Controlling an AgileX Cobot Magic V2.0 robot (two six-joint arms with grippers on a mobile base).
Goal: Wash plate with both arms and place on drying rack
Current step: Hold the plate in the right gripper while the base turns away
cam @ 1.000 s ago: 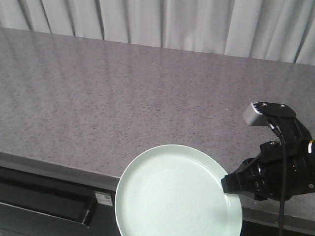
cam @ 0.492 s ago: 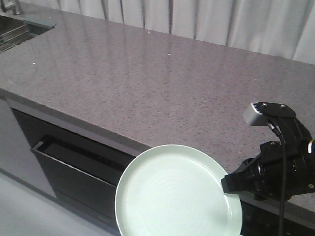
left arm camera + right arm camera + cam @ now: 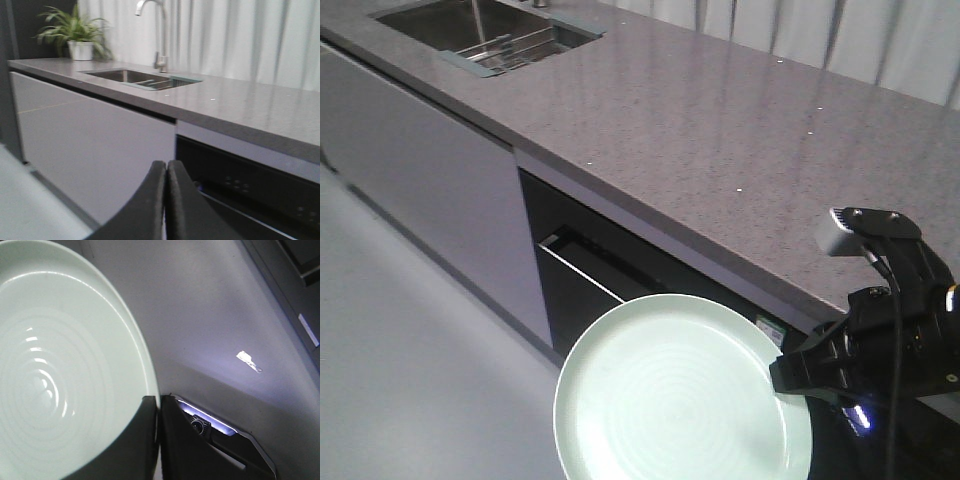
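step in hand: carrying the plate to the wash station. washing is judged not yet begun.

1. right tool (image 3: 788, 378): jaws closed down on the right-hand rim of the plate (image 3: 670, 400). the right wrist view shows the rim pinched between the two fingers. the plate is held face up and roughly level, in the air over the floor (image 3: 410, 350). it is in front of the worktop (image 3: 720, 130) and touches nothing else.
2. left tool (image 3: 166, 170): fingers pressed together, nothing between them.
3. beyond the plate, a dark appliance (image 3: 595, 265) sits under the worktop edge.
4. far end of the worktop: the sink (image 3: 450, 22), with the drying rack (image 3: 515, 45) set into it at one end and a tap (image 3: 156, 30) behind. both sink and rack are well apart from the plate.

next move, as judged:
- close the gap to the sink.
- lift the plate clear of the worktop edge.
- keep the plate level so the one-sided rim grip does not slip.
- bring the left tool in to share the work.
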